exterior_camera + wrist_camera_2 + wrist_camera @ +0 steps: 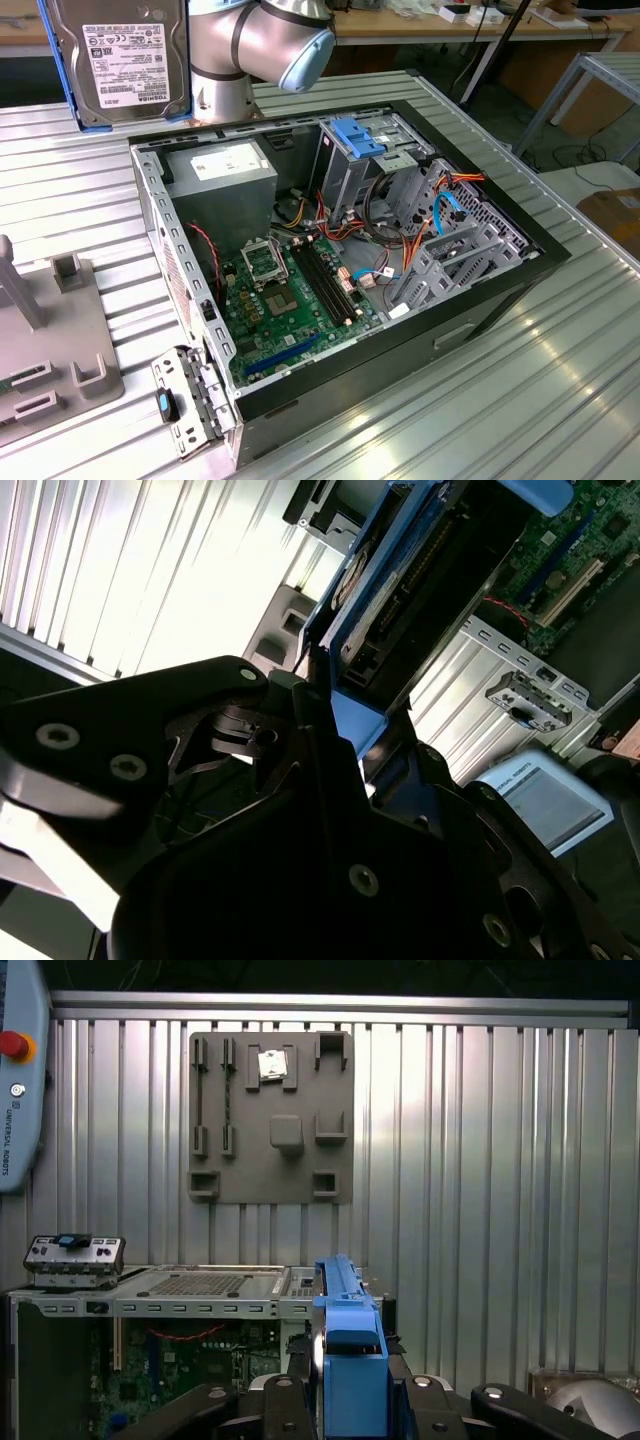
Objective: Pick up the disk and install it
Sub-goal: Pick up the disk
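**Disk gripped, clear of the case**

The black gripper (350, 1400) pinches the disk (120, 60), a flat silvery slab with glossy blue plastic rails, at the exterior view's upper left. The open computer case (545, 258) sits on a ribbed aluminium table (560, 400).

Exterior view: white printed label with barcodes and rows of small print on the face of the disk (118, 55); a pale printed sticker on top of the power supply (222, 162). First wrist view: one line of lettering runs lengthwise along the teach pendant (14, 1110), below its red button (12, 1044).
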